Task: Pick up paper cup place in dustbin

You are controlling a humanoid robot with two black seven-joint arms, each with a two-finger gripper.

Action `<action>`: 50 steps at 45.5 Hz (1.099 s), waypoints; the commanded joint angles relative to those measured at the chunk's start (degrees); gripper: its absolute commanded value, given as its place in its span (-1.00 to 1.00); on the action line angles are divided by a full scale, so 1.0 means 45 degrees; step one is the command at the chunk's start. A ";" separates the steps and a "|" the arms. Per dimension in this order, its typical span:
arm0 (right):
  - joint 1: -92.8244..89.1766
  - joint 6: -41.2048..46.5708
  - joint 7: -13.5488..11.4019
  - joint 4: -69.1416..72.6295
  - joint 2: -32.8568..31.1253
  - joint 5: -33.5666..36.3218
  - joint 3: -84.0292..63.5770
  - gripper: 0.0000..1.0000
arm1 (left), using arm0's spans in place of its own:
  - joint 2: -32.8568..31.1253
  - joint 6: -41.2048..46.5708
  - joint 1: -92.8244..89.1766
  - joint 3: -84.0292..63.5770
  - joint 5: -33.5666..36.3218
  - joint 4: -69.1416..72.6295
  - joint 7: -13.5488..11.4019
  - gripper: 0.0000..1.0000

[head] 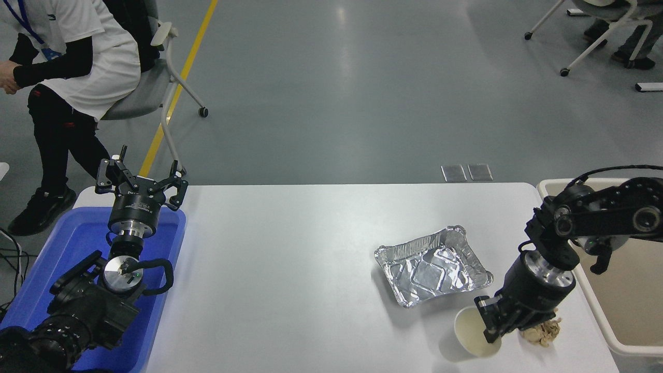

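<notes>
The paper cup point(472, 331) is cream-white with a pale yellowish inside. It hangs tilted above the table's front right, its shadow on the table below it. My right gripper point(492, 327) is shut on the cup's rim at its right side. The dustbin point(595, 185), a beige plastic bin, stands off the table's right edge, to the right of the gripper. My left gripper point(140, 182) is parked at the lower left, open, above the blue tub.
A silver foil tray point(432, 264) lies just left of and behind the cup. A crumpled tan paper ball point(541, 332) sits on the table under the right wrist. A blue plastic tub point(62, 259) is at the left edge. A person point(67, 62) sits at the far left.
</notes>
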 commanded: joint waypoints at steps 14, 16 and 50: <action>0.4284 0.0516 -0.0009 0.0024 -0.0316 0.0005 -0.0863 -1.00 | 0.0000 0.0000 0.0000 0.0000 0.0001 0.0000 0.0000 0.98; 0.4576 0.0516 -0.0009 0.0024 -0.0393 0.0005 -0.0863 -1.00 | 0.0000 0.0000 0.0000 0.0000 0.0001 0.0000 0.0000 0.98; 0.8445 0.0516 -0.0029 0.0024 -0.0863 -0.0014 -0.2074 -1.00 | 0.0000 0.0000 0.0000 0.0000 0.0001 0.0000 0.0000 0.98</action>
